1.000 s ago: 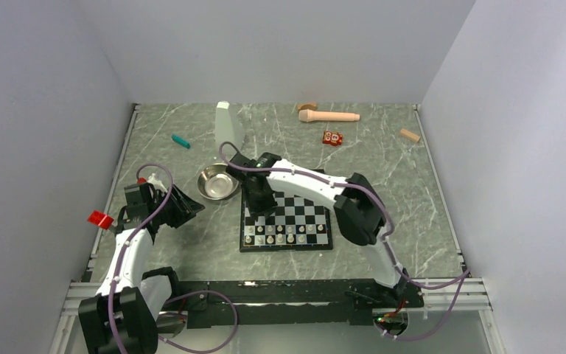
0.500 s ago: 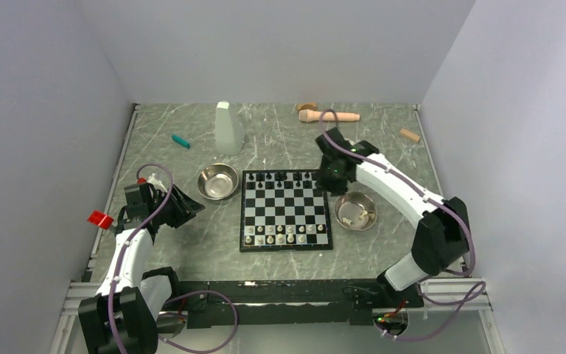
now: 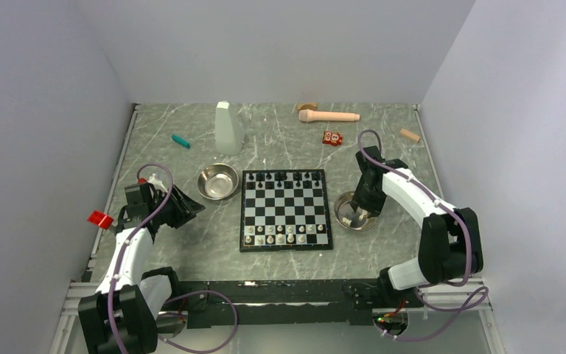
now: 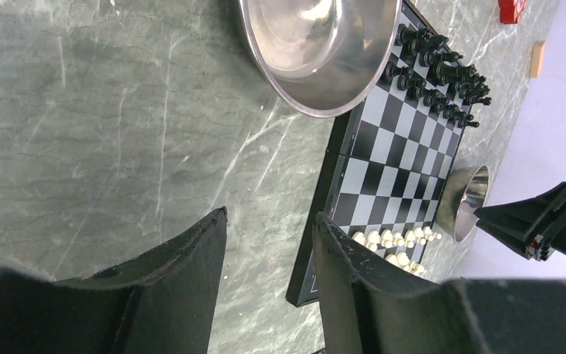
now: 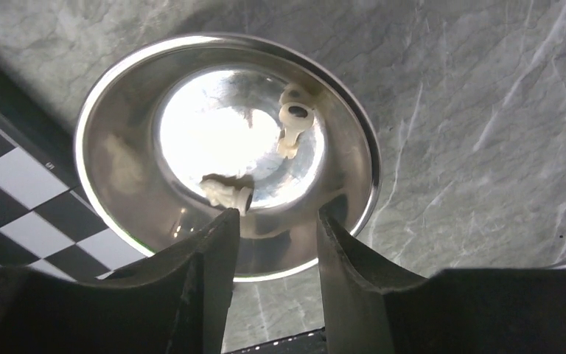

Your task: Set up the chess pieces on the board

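Chess pieces, black (image 3: 284, 177), line the 12 o'clock edge of the chessboard (image 3: 286, 206); cream ones (image 3: 286, 236) line its 6 o'clock edge. Two loose cream pieces (image 5: 295, 122) lie in the steel bowl (image 5: 354, 133) at the board's 3 o'clock. My right gripper (image 5: 273, 217) hovers over that bowl, jaws moderately apart, nothing between them. My left gripper (image 4: 269, 221) sits out at the board's 9 o'clock over the tabletop (image 4: 81, 147), jaws likewise apart and empty. A second steel bowl (image 3: 218, 182) is at 10 o'clock.

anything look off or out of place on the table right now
Yes: two cream chess pieces lie tipped over inside the round shiny steel bowl to the right of the black and white checkered chessboard, not standing on it. The right gripper hangs open above them.
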